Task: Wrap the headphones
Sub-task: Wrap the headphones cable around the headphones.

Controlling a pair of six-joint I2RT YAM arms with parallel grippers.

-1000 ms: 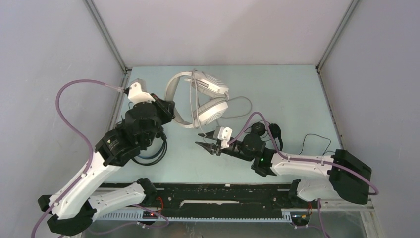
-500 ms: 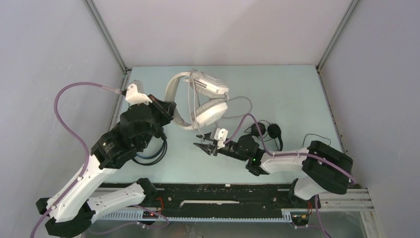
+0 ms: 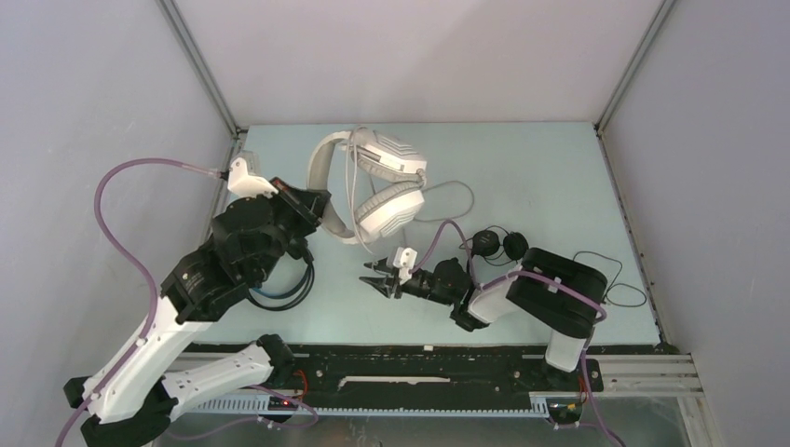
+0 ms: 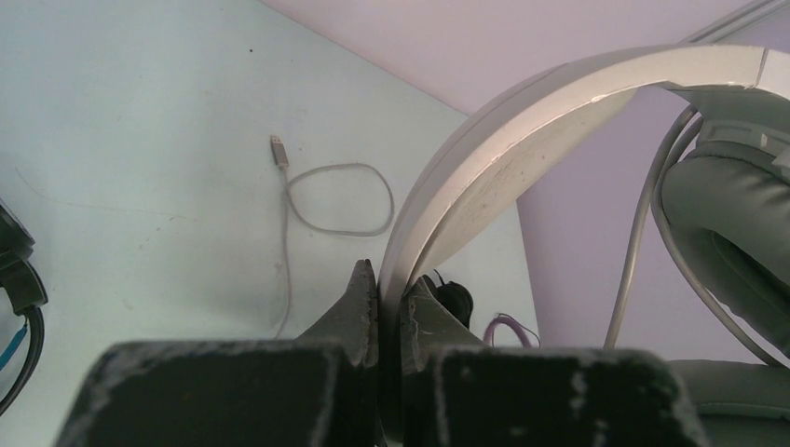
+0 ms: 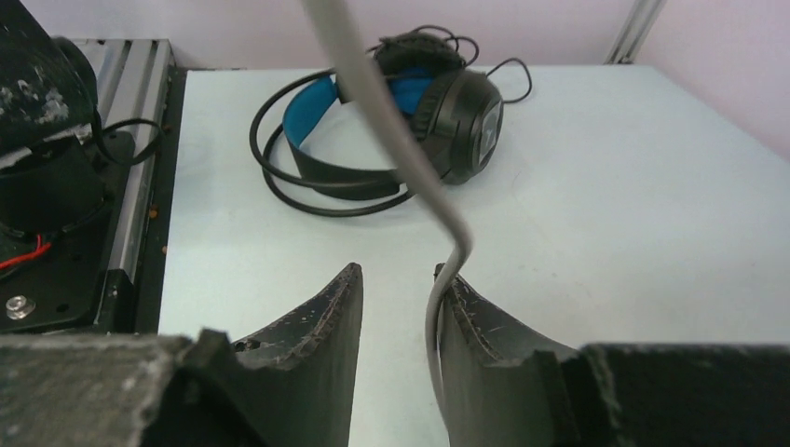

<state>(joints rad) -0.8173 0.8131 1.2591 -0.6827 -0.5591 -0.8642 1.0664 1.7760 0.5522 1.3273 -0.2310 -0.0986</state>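
White-grey headphones (image 3: pixel 377 186), pinched at the headband (image 4: pixel 522 121) by the left gripper (image 4: pixel 387 289), are shown shifted slightly leftward from a second ago. The grey cable (image 5: pixel 391 130) is passed, unclamped, between the parted fingers of the right gripper (image 5: pixel 399 279); winding is judged imminent.

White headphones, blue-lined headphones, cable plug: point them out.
white headphones (image 3: pixel 391 207), top view, lower ear cup
blue-lined headphones (image 5: pixel 466 114), right wrist view, black ear cup
cable plug (image 4: pixel 278 149), left wrist view, plug body

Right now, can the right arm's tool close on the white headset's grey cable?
Probably yes: the grey cable hangs inside the open right tool, touching one finger, with nothing else in the gap.
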